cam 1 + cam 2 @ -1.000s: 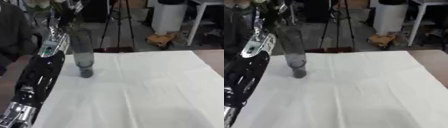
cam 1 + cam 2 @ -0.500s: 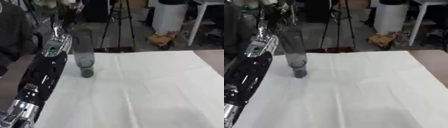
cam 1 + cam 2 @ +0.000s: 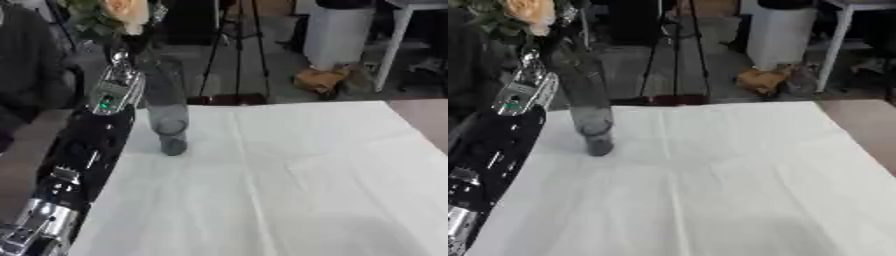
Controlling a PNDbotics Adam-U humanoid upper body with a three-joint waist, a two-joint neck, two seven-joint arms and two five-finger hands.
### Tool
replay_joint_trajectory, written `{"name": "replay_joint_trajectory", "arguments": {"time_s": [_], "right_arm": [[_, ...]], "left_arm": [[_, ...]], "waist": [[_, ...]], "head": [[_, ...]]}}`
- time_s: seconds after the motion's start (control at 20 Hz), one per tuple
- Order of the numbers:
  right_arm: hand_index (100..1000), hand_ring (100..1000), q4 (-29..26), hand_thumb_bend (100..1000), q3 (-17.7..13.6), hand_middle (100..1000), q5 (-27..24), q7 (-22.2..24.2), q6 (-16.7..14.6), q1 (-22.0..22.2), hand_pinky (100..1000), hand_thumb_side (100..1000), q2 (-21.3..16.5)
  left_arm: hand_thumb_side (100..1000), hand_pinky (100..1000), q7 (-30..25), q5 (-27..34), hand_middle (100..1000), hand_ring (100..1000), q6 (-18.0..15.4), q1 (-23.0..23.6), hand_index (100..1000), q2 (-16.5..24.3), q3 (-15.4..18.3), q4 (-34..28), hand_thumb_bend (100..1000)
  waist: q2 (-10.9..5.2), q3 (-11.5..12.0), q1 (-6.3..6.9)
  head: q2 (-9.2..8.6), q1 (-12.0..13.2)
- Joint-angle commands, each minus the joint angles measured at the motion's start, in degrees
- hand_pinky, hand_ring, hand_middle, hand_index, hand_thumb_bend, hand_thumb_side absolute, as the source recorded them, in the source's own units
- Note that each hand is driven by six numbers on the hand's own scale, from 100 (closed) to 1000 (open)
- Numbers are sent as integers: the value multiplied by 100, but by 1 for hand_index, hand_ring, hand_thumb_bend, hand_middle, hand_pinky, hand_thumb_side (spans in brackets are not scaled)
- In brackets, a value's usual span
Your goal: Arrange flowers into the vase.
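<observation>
A tall grey see-through vase (image 3: 166,112) stands upright on the white tablecloth (image 3: 289,180), near its far left corner. My left arm runs up the left side of the view. At the top, my left hand (image 3: 125,56) holds a flower with a peach bloom (image 3: 123,10) and green leaves (image 3: 487,12). The bloom hangs above the vase and a little to its left. Its stem is blurred against the vase's rim, so I cannot tell whether it is inside. My right hand shows in neither view.
Beyond the table's far edge stand a black tripod (image 3: 234,45), a white bin (image 3: 337,32) and a brown bundle (image 3: 319,80) on the floor. A person in dark clothes (image 3: 31,65) sits at the far left. The table's right edge (image 3: 418,125) slants off to the right.
The peach bloom has come lower into view above the vase as my left hand shifted slightly. The vase has stayed where it was.
</observation>
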Motion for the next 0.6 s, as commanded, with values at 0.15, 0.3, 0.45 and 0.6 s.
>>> {"name": "replay_joint_trajectory", "arguments": {"time_s": [0.15, 0.3, 0.45, 0.6], "right_arm": [[1000, 883, -32, 157, -31, 842, 12, 21, -11, -80, 887, 706, -66], [1000, 883, -23, 158, -30, 842, 15, 26, -9, -82, 887, 706, -67], [1000, 883, -16, 157, -30, 842, 16, 33, -8, -84, 887, 706, -66], [1000, 883, -9, 157, -34, 842, 19, 33, -6, -80, 887, 706, -64]], "left_arm": [[594, 571, -96, -443, 583, 709, 353, -160, 588, 201, -38, 3, 1000], [594, 596, -191, -744, 601, 733, 649, -186, 607, 255, -38, 119, 1000], [592, 612, -270, -1050, 610, 743, 954, -210, 620, 307, -15, 210, 1000], [583, 628, -302, -1353, 619, 751, 1257, -229, 634, 373, -36, 198, 1000]], "waist": [[-70, 8, 64], [-76, 11, 71], [-81, 16, 77], [-88, 17, 81]], "head": [[-21, 14], [-19, 16], [-18, 14], [-11, 13]]}}
